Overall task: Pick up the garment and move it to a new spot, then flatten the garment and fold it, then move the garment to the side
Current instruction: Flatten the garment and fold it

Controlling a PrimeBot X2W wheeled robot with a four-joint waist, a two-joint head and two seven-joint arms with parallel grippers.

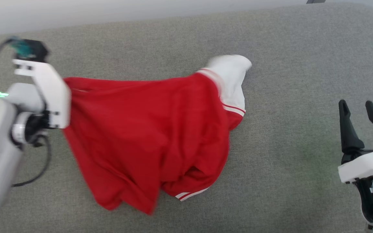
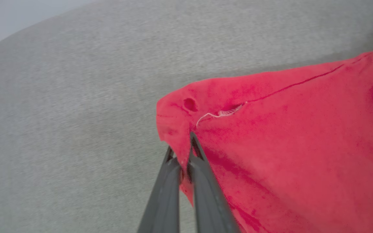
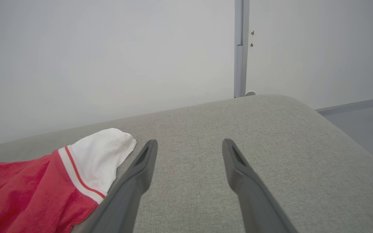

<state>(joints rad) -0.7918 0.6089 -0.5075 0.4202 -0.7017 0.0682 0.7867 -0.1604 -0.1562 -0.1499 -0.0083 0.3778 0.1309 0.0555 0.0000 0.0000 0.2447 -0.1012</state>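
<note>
Soft matt cloth for the garment (image 1: 147,129), red body and white sleeve alike (a loose pale thread (image 2: 212,115) at one seam). Under the garment, grey woven upholstery (image 1: 303,64), matt and slightly coarse. Right of the garment, smooth dark matt plastic fingers (image 1: 346,129) on the right gripper (image 1: 356,105), seated in a smooth white plastic shell (image 1: 364,165). Behind the garment, a smooth matt pale wall (image 3: 108,48).

My left gripper (image 2: 180,151) tips: hidden behind my own white wrist bracket (image 1: 49,94) in head view. Garment (image 1: 147,129): hem toward grey surface's (image 1: 303,64) near edge is blurred; 2nd sleeve mostly tucked under the red body, just a striped cuff (image 1: 189,195) shows. Both wrist views cut the garment off at frame edges. Right gripper (image 1: 361,106) base cut off btm-right.
</note>
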